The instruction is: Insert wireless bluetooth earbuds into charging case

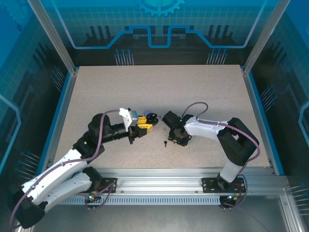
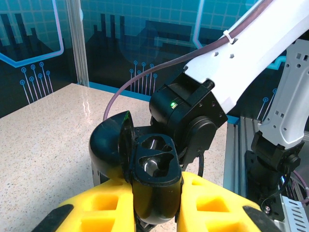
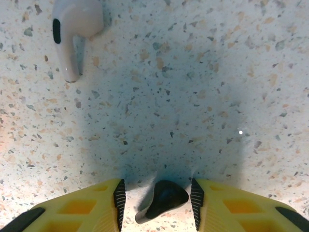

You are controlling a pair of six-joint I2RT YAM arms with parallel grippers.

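My left gripper (image 2: 155, 203) is shut on a black charging case (image 2: 153, 166), its yellow fingers (image 2: 99, 205) pressing both sides. The case's lid (image 2: 110, 140) is swung open to the left and both wells look empty. In the top view this gripper (image 1: 144, 125) holds the case (image 1: 151, 117) above the table's middle. My right gripper (image 3: 155, 191) points down at the tabletop, open, with a black earbud (image 3: 165, 197) lying between its fingers, close to the right pad but touched by neither. A pale earbud (image 3: 72, 29) lies further off on the table.
The right arm's wrist (image 2: 186, 113) sits close behind the held case. In the top view a small black item (image 1: 165, 143) lies on the speckled table (image 1: 159, 87) just left of the right gripper (image 1: 179, 137). A metal rail (image 1: 164, 176) runs along the near edge.
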